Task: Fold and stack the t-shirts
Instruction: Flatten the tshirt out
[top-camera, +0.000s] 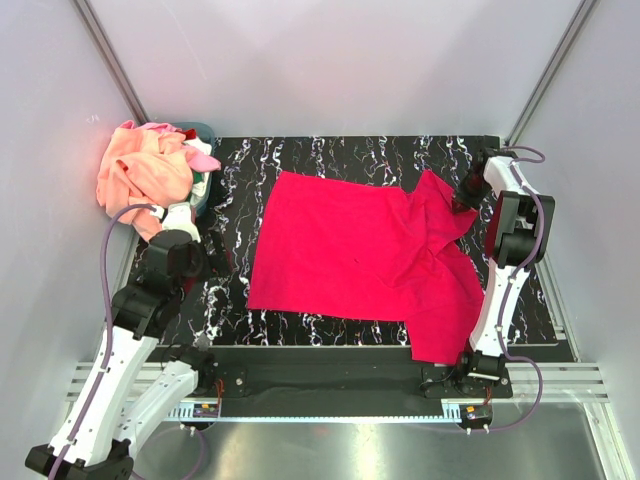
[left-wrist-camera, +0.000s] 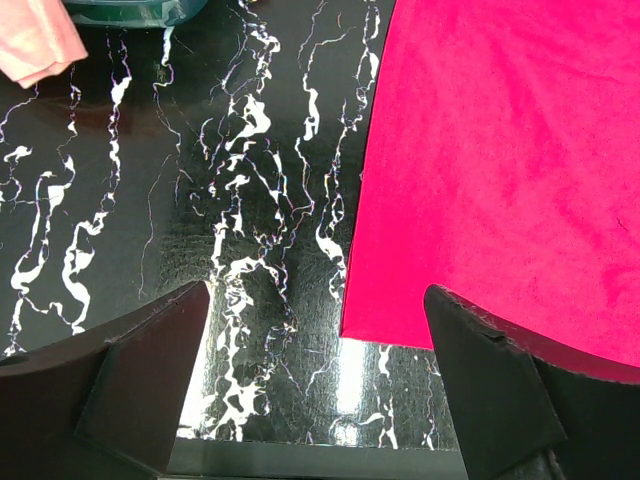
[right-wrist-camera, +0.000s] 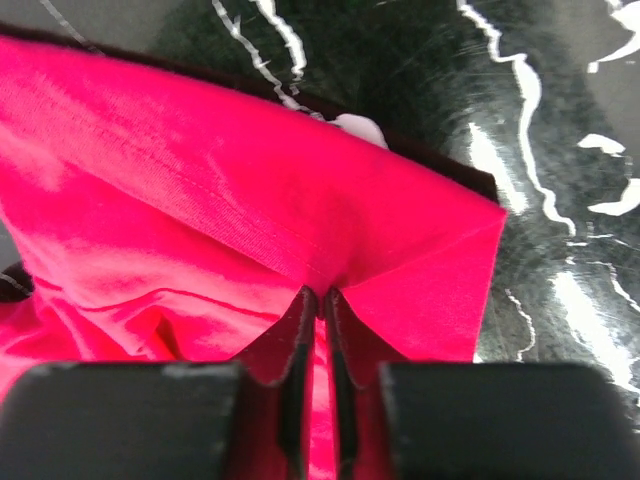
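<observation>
A crimson-red t-shirt lies spread on the black marbled mat, its right side rumpled and hanging toward the front edge. My right gripper is shut on the shirt's far right part, and the pinched red cloth shows between its fingers. My left gripper is open and empty, high over the mat just left of the shirt's left edge. Peach-orange and pink shirts are heaped at the far left over a teal basket.
The mat's front edge runs along the bottom of the left wrist view. White walls and slanted metal posts close in the back and sides. Peach cloth and the basket's rim show at the top left of the left wrist view.
</observation>
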